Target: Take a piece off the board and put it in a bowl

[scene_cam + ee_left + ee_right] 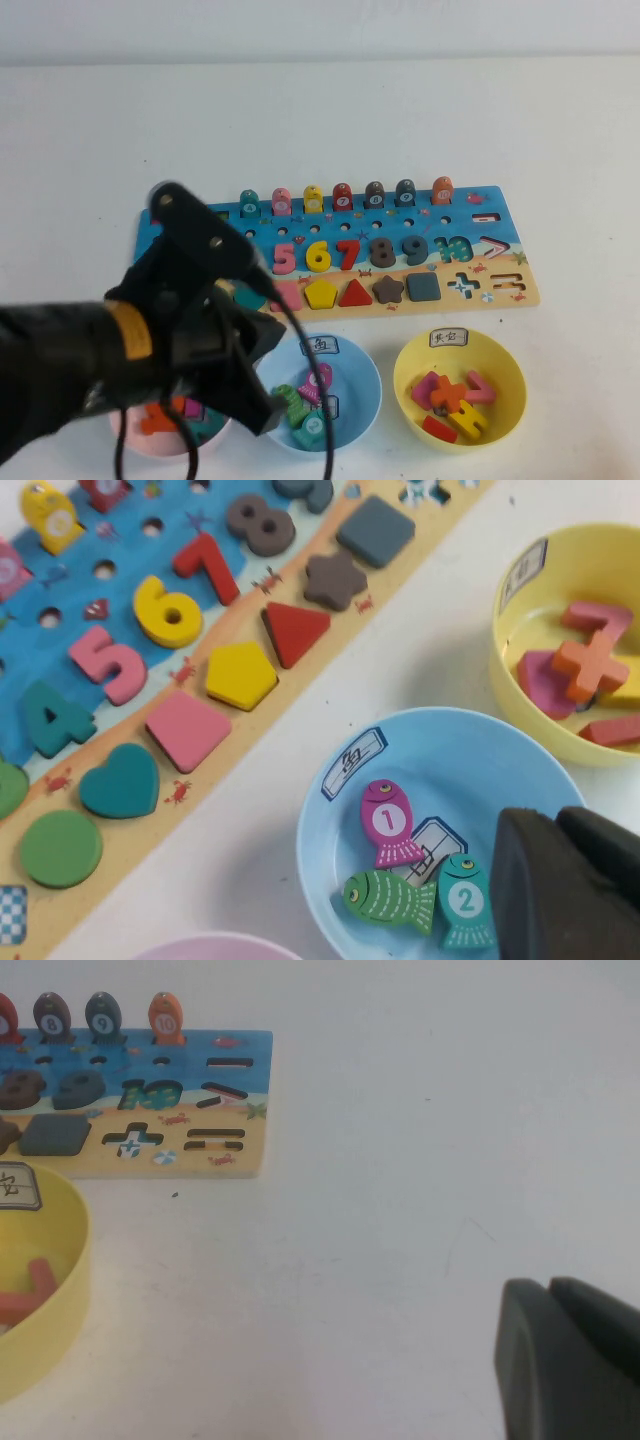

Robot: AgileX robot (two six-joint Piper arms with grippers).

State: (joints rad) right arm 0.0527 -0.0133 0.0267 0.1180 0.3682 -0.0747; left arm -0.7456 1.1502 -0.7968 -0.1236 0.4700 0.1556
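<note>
The green fish piece lies flat in the light blue bowl, beside a pink fish numbered 1 and a teal fish numbered 2. In the high view the green piece shows in the same bowl. My left gripper hangs shut and empty over the bowl, apart from the fish; in the high view the left gripper covers the bowl's left edge. The board lies behind the bowls and also shows in the left wrist view. My right gripper is shut and empty over bare table.
A yellow bowl with red, orange and yellow pieces stands right of the blue one. A pink bowl on the left is mostly hidden under my left arm. Several fish pegs, numerals and shapes remain on the board.
</note>
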